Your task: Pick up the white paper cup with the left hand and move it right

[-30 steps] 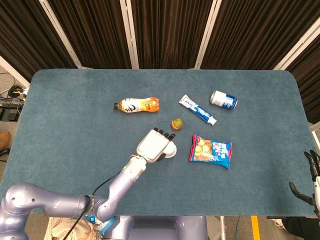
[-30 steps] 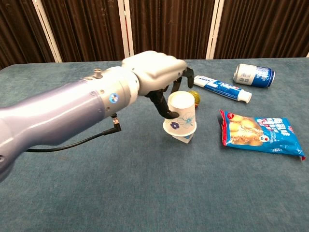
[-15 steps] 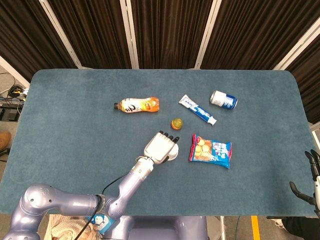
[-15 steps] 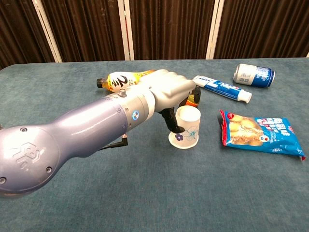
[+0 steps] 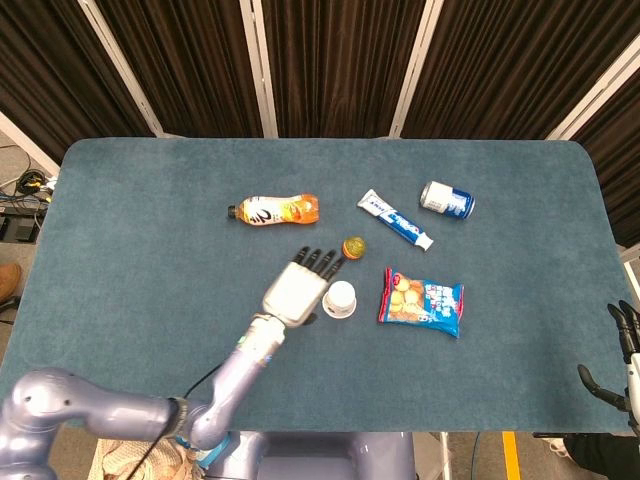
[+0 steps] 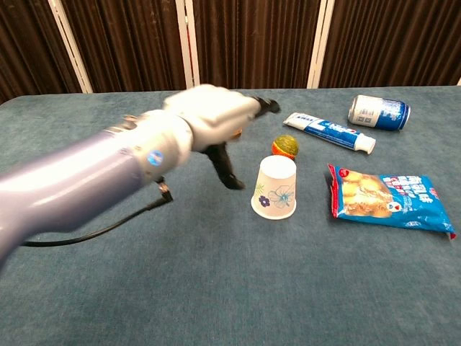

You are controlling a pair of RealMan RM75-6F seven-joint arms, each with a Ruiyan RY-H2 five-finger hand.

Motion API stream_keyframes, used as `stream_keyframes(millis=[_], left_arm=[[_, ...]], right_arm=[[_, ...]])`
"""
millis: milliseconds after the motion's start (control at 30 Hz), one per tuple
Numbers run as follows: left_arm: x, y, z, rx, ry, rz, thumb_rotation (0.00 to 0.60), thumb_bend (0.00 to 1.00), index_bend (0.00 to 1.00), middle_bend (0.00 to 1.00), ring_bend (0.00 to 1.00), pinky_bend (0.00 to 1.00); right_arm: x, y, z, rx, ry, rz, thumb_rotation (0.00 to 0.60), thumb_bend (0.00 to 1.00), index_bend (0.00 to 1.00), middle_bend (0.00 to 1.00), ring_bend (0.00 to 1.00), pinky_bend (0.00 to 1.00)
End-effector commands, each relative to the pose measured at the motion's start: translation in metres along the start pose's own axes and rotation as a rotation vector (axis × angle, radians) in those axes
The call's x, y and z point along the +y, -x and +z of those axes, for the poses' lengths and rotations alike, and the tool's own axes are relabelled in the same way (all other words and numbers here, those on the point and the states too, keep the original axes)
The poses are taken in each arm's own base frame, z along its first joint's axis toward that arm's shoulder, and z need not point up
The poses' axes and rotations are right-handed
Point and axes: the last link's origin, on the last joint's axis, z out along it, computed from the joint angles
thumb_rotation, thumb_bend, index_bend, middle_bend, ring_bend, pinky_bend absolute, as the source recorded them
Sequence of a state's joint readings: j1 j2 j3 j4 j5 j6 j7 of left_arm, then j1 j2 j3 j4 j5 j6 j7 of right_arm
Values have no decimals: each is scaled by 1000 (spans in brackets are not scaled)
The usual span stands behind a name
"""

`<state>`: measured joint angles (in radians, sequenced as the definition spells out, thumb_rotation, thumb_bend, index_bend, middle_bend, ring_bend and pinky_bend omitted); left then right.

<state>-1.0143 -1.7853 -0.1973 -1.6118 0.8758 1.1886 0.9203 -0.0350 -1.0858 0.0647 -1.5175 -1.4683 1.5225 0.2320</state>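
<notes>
The white paper cup (image 5: 340, 299) (image 6: 275, 188), printed with small flowers, stands upside down on the blue table, free of any grip. My left hand (image 5: 298, 287) (image 6: 213, 123) hovers just left of it with fingers spread and holds nothing. A small gap separates thumb and cup in the chest view. My right hand (image 5: 626, 352) shows only at the far right edge of the head view, off the table, fingers apart and empty.
A small orange ball (image 5: 353, 247) (image 6: 284, 146) lies just behind the cup. A snack bag (image 5: 421, 302) (image 6: 390, 200) lies to its right. Farther back are a toothpaste tube (image 5: 395, 219), a blue can (image 5: 446, 199) and an orange drink bottle (image 5: 273, 210).
My left hand set the cup down on the table, let go, spread its fingers and drew back to the left. The cup now stands alone.
</notes>
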Motion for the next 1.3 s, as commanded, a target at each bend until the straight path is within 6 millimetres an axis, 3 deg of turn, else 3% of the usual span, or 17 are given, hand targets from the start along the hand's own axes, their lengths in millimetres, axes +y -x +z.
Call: stream_keyframes(millis=[33, 433, 633, 833, 1100, 1233, 1300], left_arm=[[-41, -7, -37, 45, -69, -7, 600, 127, 38, 67, 97, 138], [-151, -20, -166, 120, -280, 2, 600, 119, 11, 41, 66, 137], [-188, -22, -225, 146, -368, 12, 600, 113, 0, 3, 35, 94], [-212, -8, -278, 130, -474, -18, 600, 84, 0, 0, 0, 0], [-235, 15, -319, 189, -588, -65, 600, 67, 0, 0, 0, 0], [-243, 20, -326, 189, -626, -79, 600, 67, 0, 0, 0, 0], [-244, 23, -320, 180, -628, -100, 600, 67, 0, 0, 0, 0]], right_arm=[[0, 1, 0, 0, 2, -7, 600, 305, 0, 0, 0, 35], [0, 3, 0, 8, 16, -38, 600, 306, 0, 0, 0, 34], [0, 3, 0, 13, 22, -46, 600, 306, 0, 0, 0, 35], [1, 2, 0, 26, 20, -57, 600, 305, 0, 0, 0, 35], [0, 1, 0, 40, 13, -57, 600, 305, 0, 0, 0, 36], [0, 2, 1, 42, 7, -62, 600, 305, 0, 0, 0, 35], [-1, 2, 1, 43, 4, -64, 600, 304, 0, 0, 0, 36]])
